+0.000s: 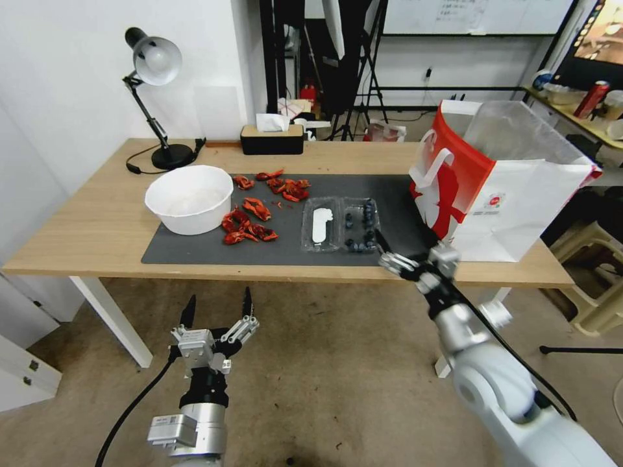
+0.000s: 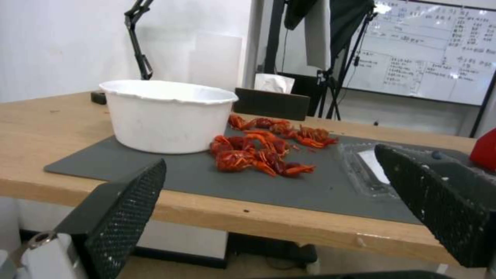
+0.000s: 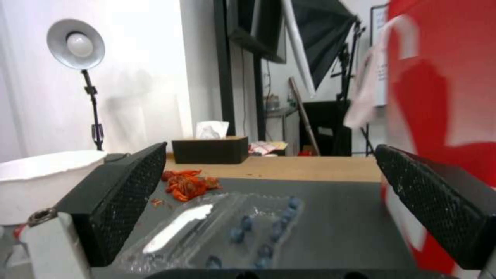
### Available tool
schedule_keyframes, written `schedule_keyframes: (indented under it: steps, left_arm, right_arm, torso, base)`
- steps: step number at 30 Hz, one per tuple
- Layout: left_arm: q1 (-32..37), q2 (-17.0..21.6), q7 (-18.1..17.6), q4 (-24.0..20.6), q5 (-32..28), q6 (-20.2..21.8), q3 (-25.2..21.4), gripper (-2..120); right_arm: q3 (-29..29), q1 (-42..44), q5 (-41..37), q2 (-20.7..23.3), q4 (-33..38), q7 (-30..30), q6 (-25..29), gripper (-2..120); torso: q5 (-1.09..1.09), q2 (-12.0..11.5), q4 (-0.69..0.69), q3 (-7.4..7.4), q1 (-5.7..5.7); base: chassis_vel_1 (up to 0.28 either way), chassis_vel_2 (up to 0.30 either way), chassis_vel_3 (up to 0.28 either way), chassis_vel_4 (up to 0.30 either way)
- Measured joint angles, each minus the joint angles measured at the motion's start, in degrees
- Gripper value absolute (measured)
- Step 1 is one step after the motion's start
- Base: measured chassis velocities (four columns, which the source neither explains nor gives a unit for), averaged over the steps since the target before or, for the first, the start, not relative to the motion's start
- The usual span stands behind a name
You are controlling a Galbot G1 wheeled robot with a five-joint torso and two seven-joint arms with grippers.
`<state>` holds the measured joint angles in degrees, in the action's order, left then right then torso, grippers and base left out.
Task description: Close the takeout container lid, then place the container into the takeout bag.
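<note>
My right gripper hangs at the front edge of the dark mat, its fingers spread wide, just short of the takeout container and holding nothing. That container lies flat open on the mat, blueberries scattered in the half nearer the takeout bag, and the lid, with its white oblong label facing up, folded out on the half nearer the white bowl. The bag stands upright beside the mat's end, red side toward the container, its clear liner rising above the rim. Between lid and bowl, red crayfish pieces lie loose on the mat. My left gripper waits above table height, in front of the mat's bowl end, its fingers also apart and empty.
</note>
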<state>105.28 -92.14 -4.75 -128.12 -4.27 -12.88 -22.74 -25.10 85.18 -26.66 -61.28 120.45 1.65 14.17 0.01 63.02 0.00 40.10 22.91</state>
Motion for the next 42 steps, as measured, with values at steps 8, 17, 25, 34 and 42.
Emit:
schedule_keyframes:
  steps: [8,17,25,34,42]
  left_arm:
    - [-0.6,0.0,0.2,0.9,-0.3,0.4,0.9,100]
    - [-0.7,0.0,0.7,2.1,-0.2,0.1,1.0,100]
    - [-2.5,0.3,0.6,2.6,-4.6,-0.6,2.2,100]
    - [-6.5,5.0,5.0,-1.0,-24.7,2.0,3.5,100]
    - [-13.8,14.9,7.0,-0.7,-40.9,11.0,5.1,100]
  right_arm:
    - [-5.4,16.0,1.7,-6.0,-1.3,-5.4,9.5,100]
    - [-6.1,18.2,1.3,-7.0,-1.7,-6.2,10.7,100]
    - [-7.4,18.5,-2.0,-6.3,-1.5,-9.7,9.4,100]
    - [-4.5,13.8,-3.7,-2.1,-1.8,-8.3,5.8,100]
    - [-6.1,16.0,-3.4,-2.3,0.3,-7.9,5.1,100]
  torso:
    - [-0.01,0.0,-0.01,0.0,0.0]
    - [-0.01,0.0,0.0,0.01,0.01]
    - [-0.01,0.0,0.0,0.0,0.01]
    - [-0.02,0.0,0.01,0.01,0.02]
    - [-0.03,0.0,0.0,0.01,0.01]
  base:
    - [0.0,0.0,0.0,0.0]
    - [0.0,0.0,0.0,0.0]
    - [0.0,0.0,0.0,0.0]
    - [0.0,0.0,0.0,0.0]
    - [0.0,0.0,0.0,0.0]
